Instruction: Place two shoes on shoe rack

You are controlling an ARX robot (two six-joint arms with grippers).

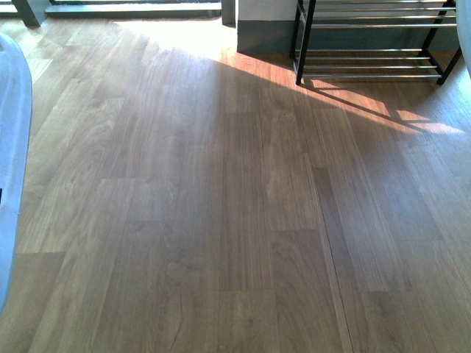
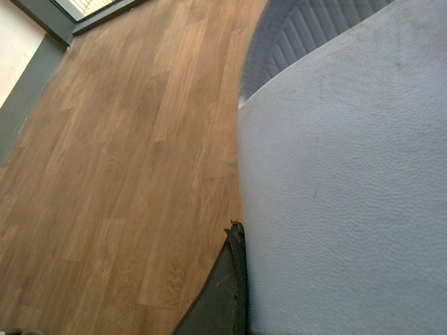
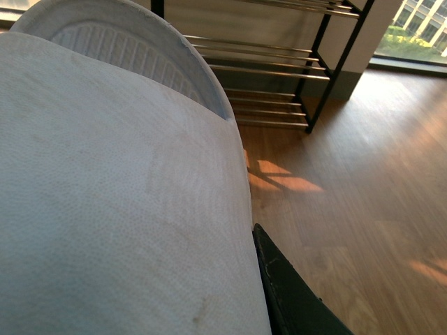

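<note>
My left gripper point(image 2: 279, 265) is shut on a pale-blue slide point(image 2: 349, 174), which fills the near side of the left wrist view; only one dark finger point(image 2: 225, 293) shows against its strap. That slide also shows at the left edge of the front view point(image 1: 11, 147). My right gripper point(image 3: 209, 279) is shut on the other pale-blue slide point(image 3: 105, 195), with one dark finger point(image 3: 286, 293) showing beside it. The shoe rack point(image 1: 368, 55), with black frames and chrome bars, stands at the far right by the wall. It also shows ahead in the right wrist view point(image 3: 279, 70). The grey sneakers are out of view.
Wooden plank floor point(image 1: 221, 206) stretches between me and the rack, with a sunlit patch point(image 1: 353, 95) in front of the rack. A grey skirting and wall point(image 1: 265, 33) run along the back. A window point(image 3: 419, 35) lies to the right of the rack.
</note>
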